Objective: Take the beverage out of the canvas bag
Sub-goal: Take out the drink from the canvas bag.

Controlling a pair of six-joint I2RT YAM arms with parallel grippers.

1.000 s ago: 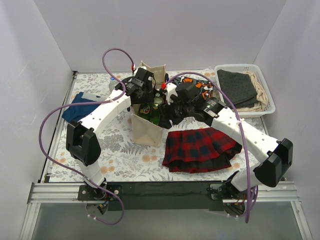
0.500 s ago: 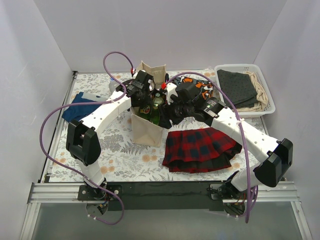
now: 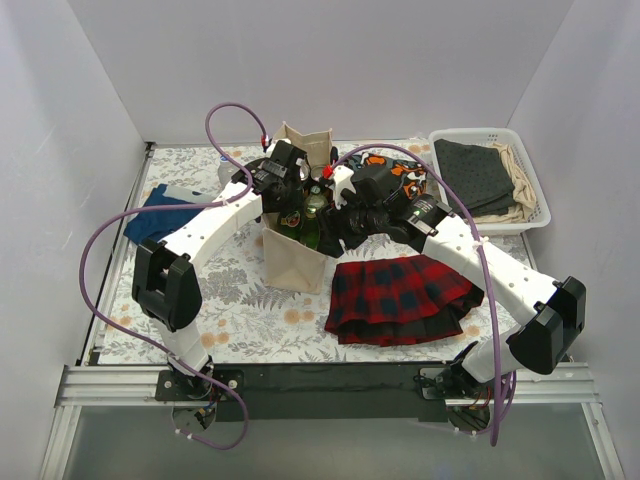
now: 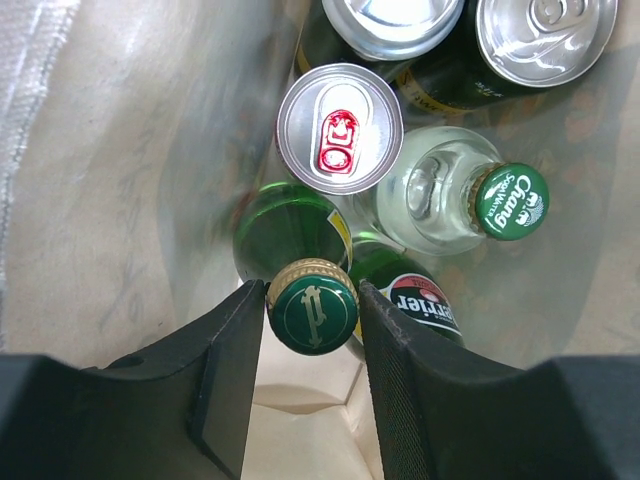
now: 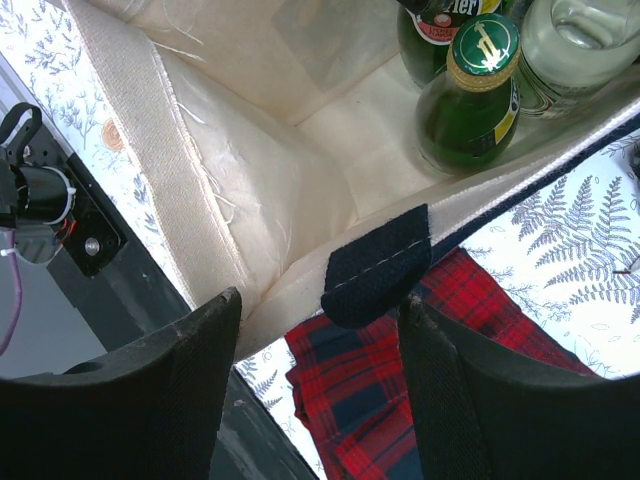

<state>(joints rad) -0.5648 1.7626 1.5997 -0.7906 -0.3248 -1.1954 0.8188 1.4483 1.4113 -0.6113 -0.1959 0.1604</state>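
Observation:
The cream canvas bag point(image 3: 292, 262) stands mid-table with navy straps. Inside it are several drinks: a green bottle with a gold-rimmed green cap point(image 4: 312, 318), a Perrier-labelled bottle point(image 4: 425, 305), a clear Chang bottle point(image 4: 450, 200) and a red-tab can point(image 4: 340, 128). My left gripper point(image 4: 312, 300) reaches down into the bag point(image 4: 120, 150), its pads tight on either side of the green bottle's cap. My right gripper point(image 5: 320, 310) is open and straddles the bag's rim point(image 5: 230, 200) by a navy strap patch point(image 5: 380, 265). From above, it point(image 3: 335, 225) sits at the bag's right side.
A red plaid skirt point(image 3: 400, 295) lies right of the bag, under the right arm. A white basket point(image 3: 530, 215) of folded clothes stands at the back right. A blue cloth point(image 3: 155, 215) lies at the left. Two more cans point(image 4: 545, 35) stand deeper in the bag.
The left gripper has shifted slightly over the bag mouth and its jaws have closed in on the cap. The right arm has not moved.

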